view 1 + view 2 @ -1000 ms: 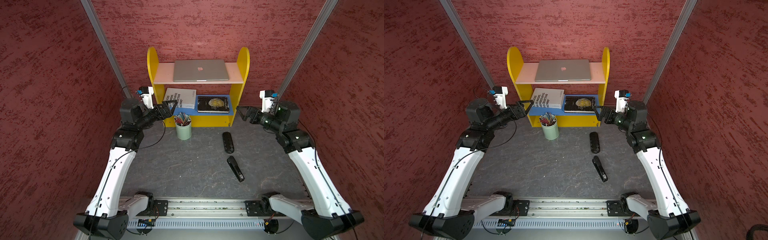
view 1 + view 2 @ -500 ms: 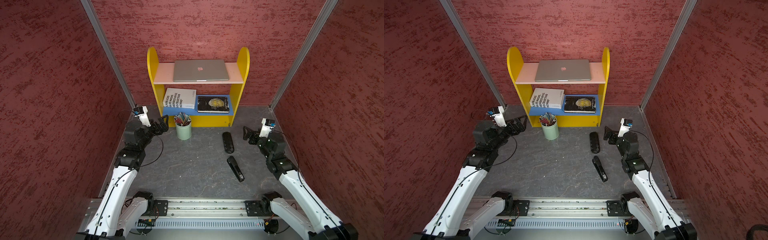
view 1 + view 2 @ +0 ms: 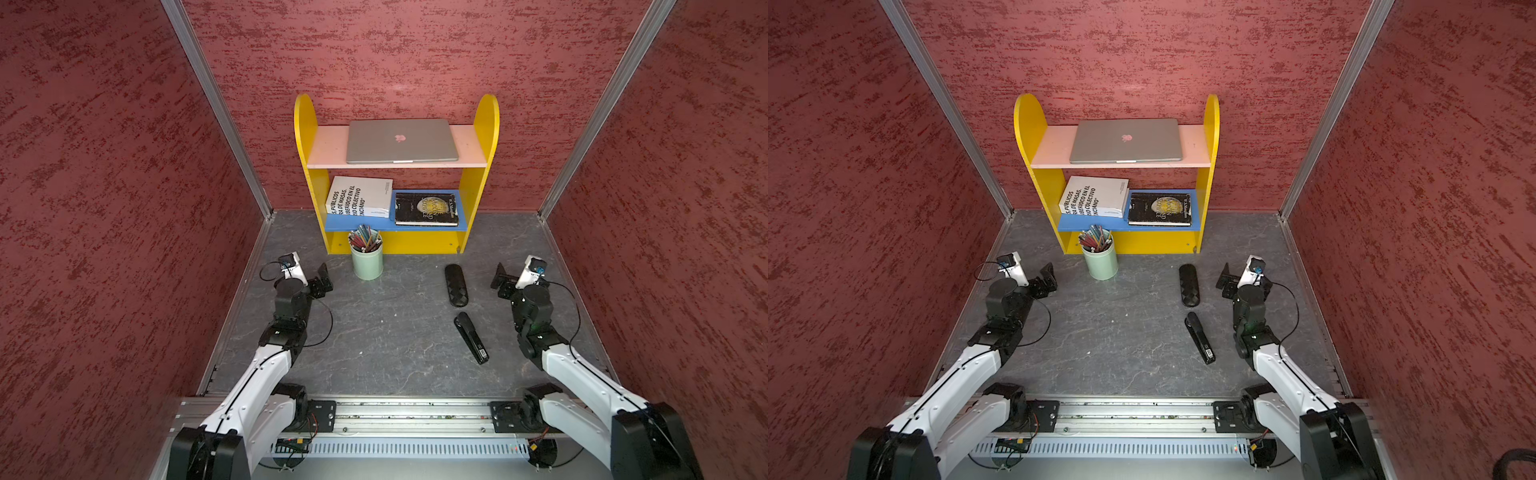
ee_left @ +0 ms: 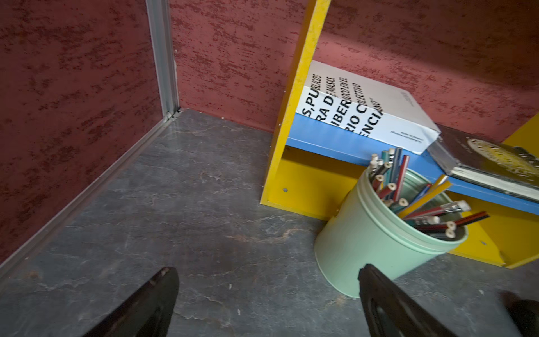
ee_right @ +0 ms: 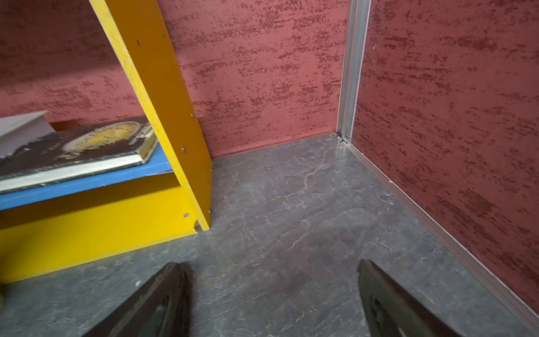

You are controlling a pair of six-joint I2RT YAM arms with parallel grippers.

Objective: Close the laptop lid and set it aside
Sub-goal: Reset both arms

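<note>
Both arms have drawn back from the yellow shelf unit (image 3: pixel 484 137) and dropped low over the grey table (image 3: pixel 386 345) since the earlier frame, while the laptop (image 3: pixel 401 141) has stayed put. It lies flat on the pink top shelf (image 3: pixel 328 156), at upper centre in both top views, with the lid (image 3: pixel 1142 143) down and the logo facing up. From this height the lid looks fully shut, though the seam is too fine to be sure.

As a judgement, the laptop is a stiff, fairly heavy slab with smooth metal skin that would slip under a light pinch. It is too wide for one gripper across its face, so the short side edges or the front lip near the shelf's edge are the sensible holds, one arm to each side.

The left gripper (image 4: pixel 267 271) stands wide apart and empty over bare table at lower left, near the green pencil cup (image 4: pixel 376 236) but not touching it. The right gripper (image 5: pixel 269 264) is equally spread and empty at lower right, clear of the shelf unit's side panel.
</note>
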